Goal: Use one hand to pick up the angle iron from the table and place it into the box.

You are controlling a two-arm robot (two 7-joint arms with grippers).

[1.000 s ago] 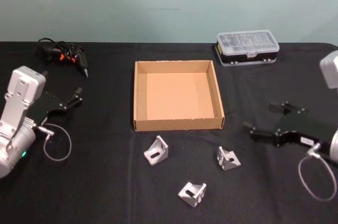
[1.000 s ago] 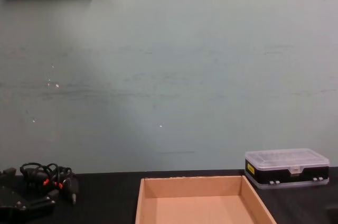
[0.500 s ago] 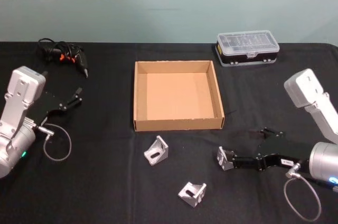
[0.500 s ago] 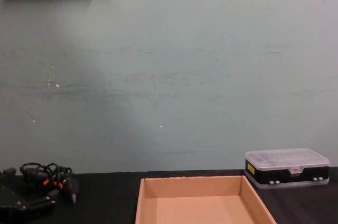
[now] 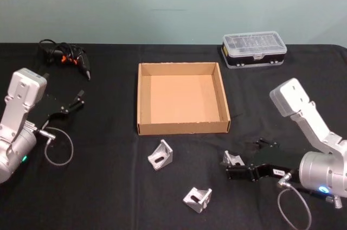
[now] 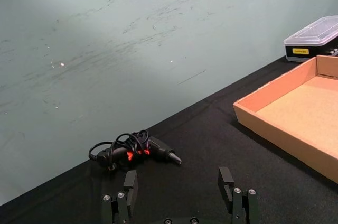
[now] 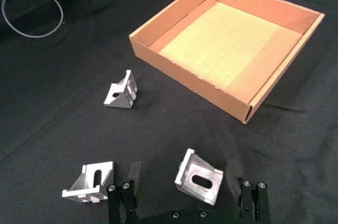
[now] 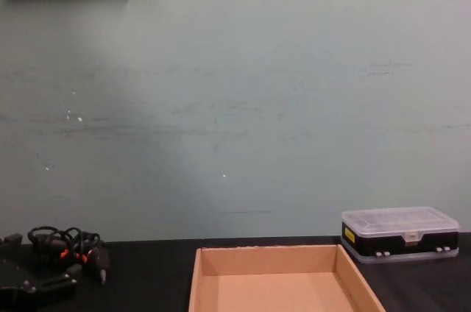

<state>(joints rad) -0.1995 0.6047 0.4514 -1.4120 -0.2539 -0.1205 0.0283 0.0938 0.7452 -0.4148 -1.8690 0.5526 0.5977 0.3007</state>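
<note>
From the head view, my right gripper (image 5: 244, 159) is low over the table (image 5: 108, 186), in front of the box's near right corner. Its jaws stand apart, and the angle iron (image 5: 232, 159) lies on the table between their tips, nearer the front finger. The box (image 5: 179, 128) sits at the table's middle, with a second bracket (image 5: 160, 154) just before its front wall and a third bracket (image 5: 197, 198) nearer to me. My left gripper (image 5: 76, 101) is parked at the far left, its jaws spread.

In the left wrist view, my left gripper (image 6: 178, 182) is open and holds nothing. A cable bundle (image 6: 132, 150) lies beyond it.

In the right wrist view, the angle iron (image 7: 198, 177) lies between my two fingers (image 7: 132, 174), closer to one of them; I cannot tell whether either touches it. The third bracket (image 7: 90, 182) lies just outside the other finger. The second bracket (image 7: 121, 91) and the box (image 7: 185, 78) lie farther off.

In the chest view, the box (image 8: 268, 260) stands in front of me, with a plastic case (image 8: 399, 233) behind it on the right.
</note>
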